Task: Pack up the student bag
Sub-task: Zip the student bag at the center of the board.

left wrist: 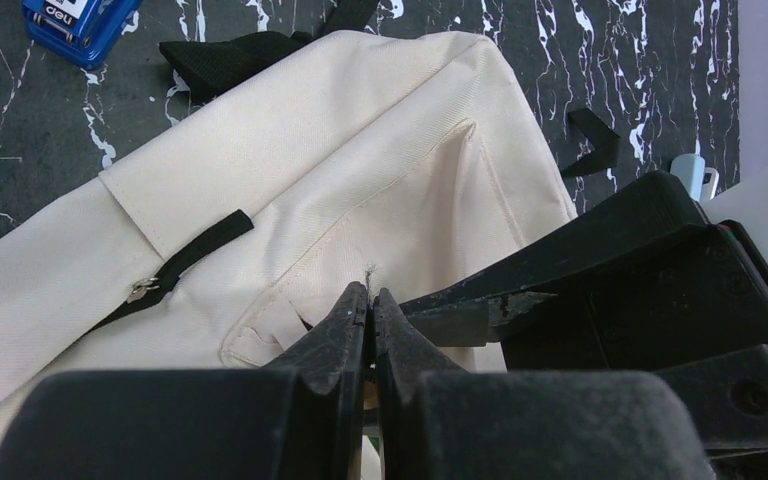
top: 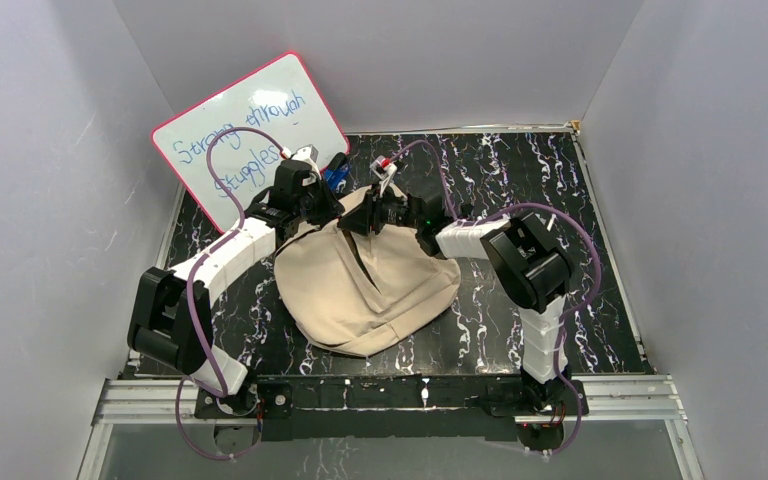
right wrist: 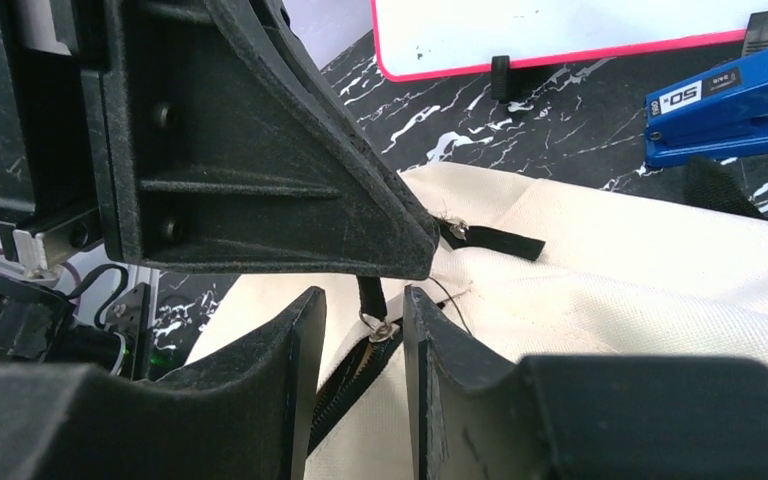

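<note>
L hand (left wrist: 370, 297) pinched shut on bag (left wrist: 310, 150), R hand (right wrist: 363, 302) narrow, unclosed round zip pull (right wrist: 378, 322): tiny tab, off-centre nip could miss.

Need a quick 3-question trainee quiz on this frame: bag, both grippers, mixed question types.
1. True or false: the left gripper hangs open above the student bag.
2. What lies between the right gripper jaws? A) a zipper pull B) a pen C) a notebook
3. Fill in: seen from the top camera, the whiteboard leans at the table's far ____ corner.

Key:
1. False. It is shut, pinching the bag's fabric.
2. A. The jaws stand apart on either side of it.
3. Left.
</note>
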